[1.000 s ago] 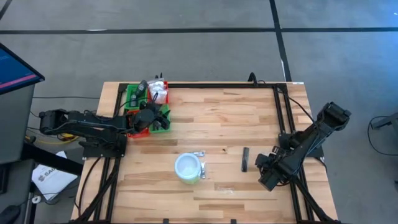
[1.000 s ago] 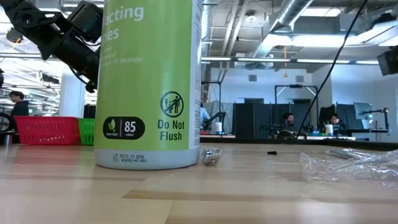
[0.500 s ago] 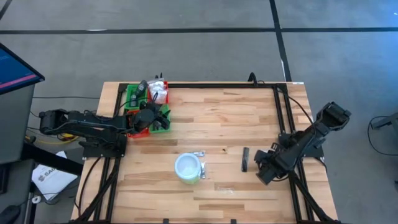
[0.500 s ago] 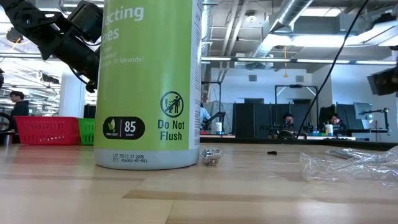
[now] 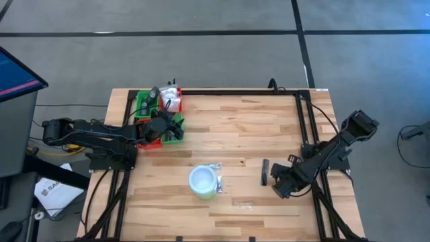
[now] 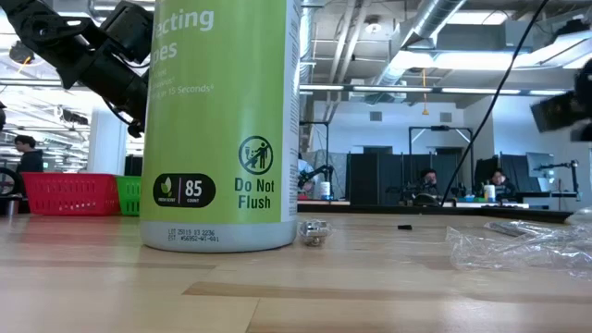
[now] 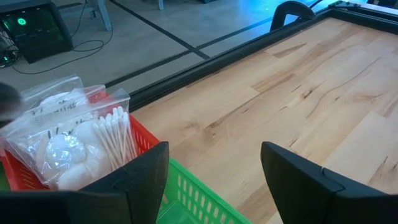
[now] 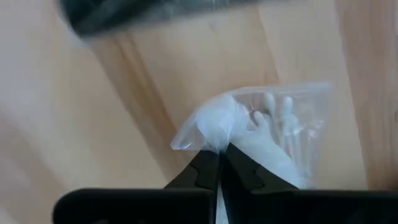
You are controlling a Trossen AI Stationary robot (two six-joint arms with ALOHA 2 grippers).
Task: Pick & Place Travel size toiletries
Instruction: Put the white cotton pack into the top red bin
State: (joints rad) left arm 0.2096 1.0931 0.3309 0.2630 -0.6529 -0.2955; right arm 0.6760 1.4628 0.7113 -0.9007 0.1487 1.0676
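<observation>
Over wooden table (image 8: 74,112), right pincer (image 8: 219,163) pinches clear sachet (image 8: 261,134)

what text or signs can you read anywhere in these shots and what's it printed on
On the tall green wipes canister, low view:
"Do Not Flush", under a crossed-out toilet sign
"85", with small print beside it too small to read
"...cting" and "...s" in large white letters, cut off by the frame
"...15 Seconds!"
A code line near the base, too small to read
On the white paper on the floor, high view: dark lettering, too small to read
</observation>
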